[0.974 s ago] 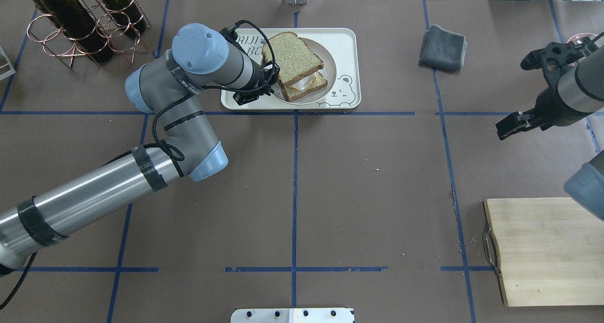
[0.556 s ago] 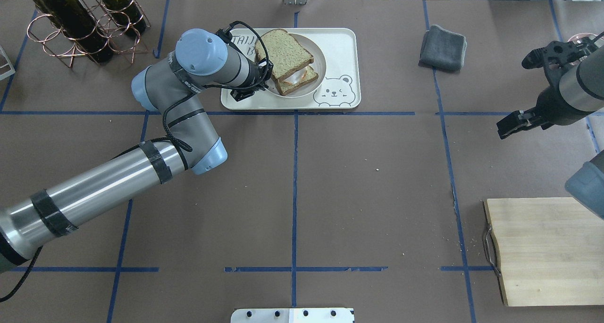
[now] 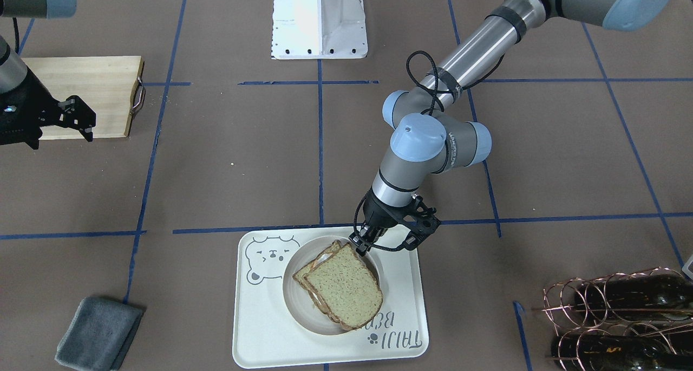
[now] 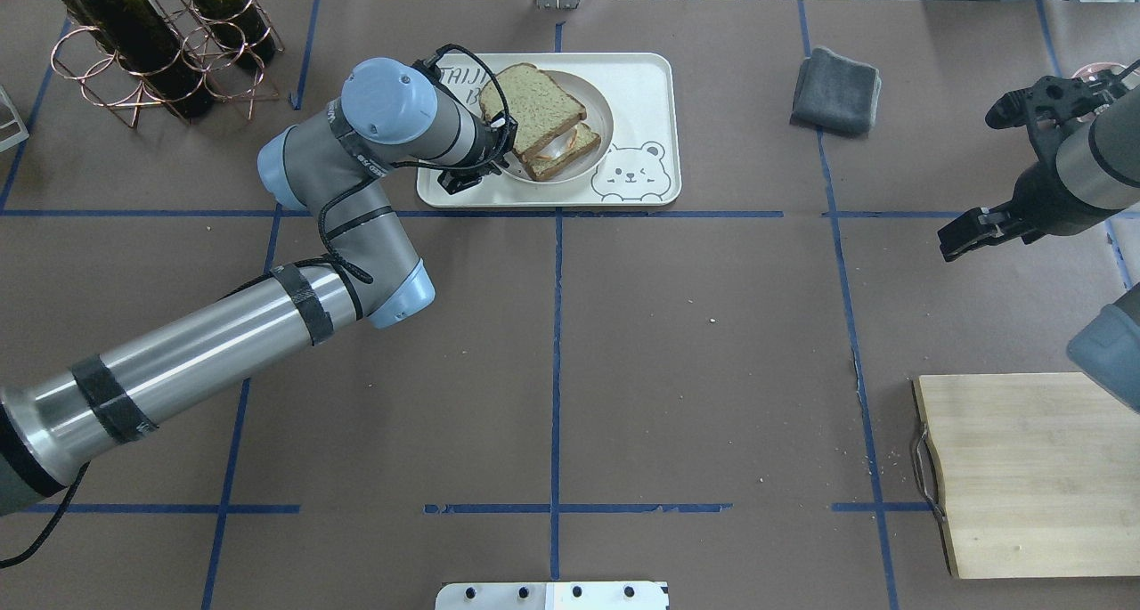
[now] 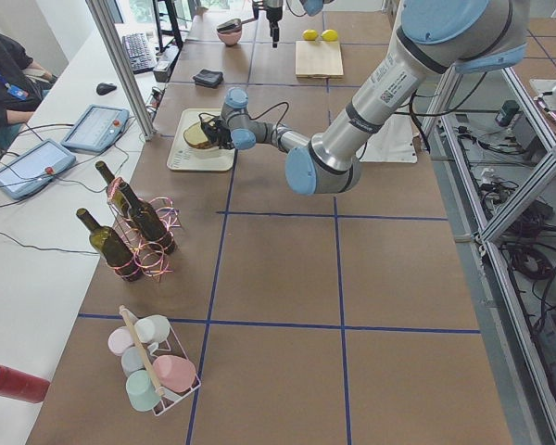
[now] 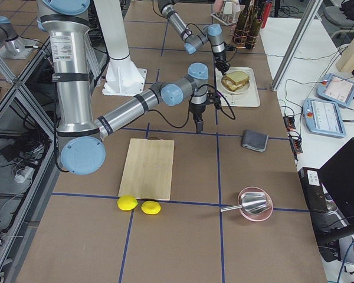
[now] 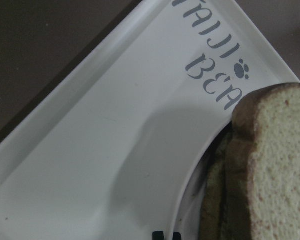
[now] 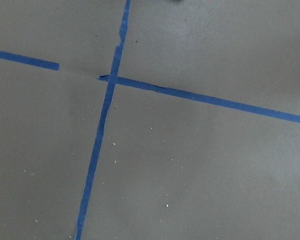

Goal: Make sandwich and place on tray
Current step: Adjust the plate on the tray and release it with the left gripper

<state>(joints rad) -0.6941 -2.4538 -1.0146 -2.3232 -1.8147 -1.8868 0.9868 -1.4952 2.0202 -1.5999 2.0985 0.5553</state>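
Note:
The sandwich (image 4: 534, 107) lies on a small round white plate (image 4: 604, 120) that sits on the cream tray (image 4: 646, 85) with the bear drawing. It also shows in the front view (image 3: 341, 287) and the left wrist view (image 7: 275, 165). My left gripper (image 3: 361, 245) is shut on the plate's near rim, at the sandwich's corner; its tips (image 7: 165, 235) show close together at the bottom of the left wrist view. My right gripper (image 4: 957, 236) hangs above bare table far to the right, is wide open, and holds nothing.
A grey folded cloth (image 4: 835, 91) lies right of the tray. A wooden cutting board (image 4: 1033, 476) is at the near right. A copper rack with wine bottles (image 4: 151, 49) stands at the far left. Two lemons (image 6: 135, 204) and a pink bowl (image 6: 253, 203) lie on the right side of the table.
My left gripper has slid the plate with the sandwich leftward across the tray, uncovering the whole bear face. The right arm has barely moved.

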